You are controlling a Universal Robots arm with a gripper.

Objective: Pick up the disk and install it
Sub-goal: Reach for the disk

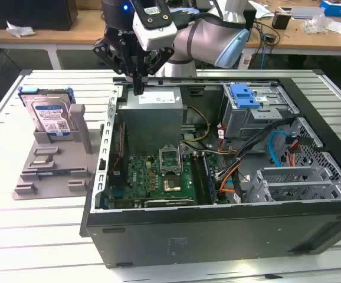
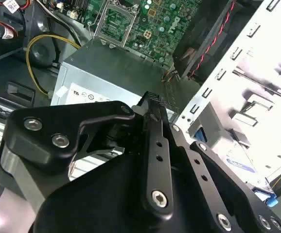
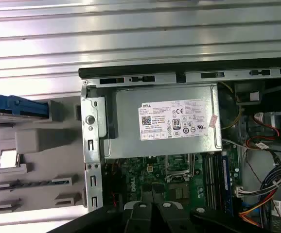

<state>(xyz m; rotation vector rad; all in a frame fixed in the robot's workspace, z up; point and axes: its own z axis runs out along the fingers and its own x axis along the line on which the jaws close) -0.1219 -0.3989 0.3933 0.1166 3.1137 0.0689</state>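
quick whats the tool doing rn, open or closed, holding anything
Tool: closed, holding nothing; the disk sits apart on the grey stand.

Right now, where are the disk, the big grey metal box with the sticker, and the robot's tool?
disk [image 1: 51, 115]: exterior view, on its blue-and-white label.
grey metal box [image 3: 126, 121]: first wrist view, on bare metal beside the sticker.
tool [image 1: 138, 87]: exterior view, at its lower tip.

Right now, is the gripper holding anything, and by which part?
Nothing. The gripper is shut and empty above the case; the disk sits in its stand.
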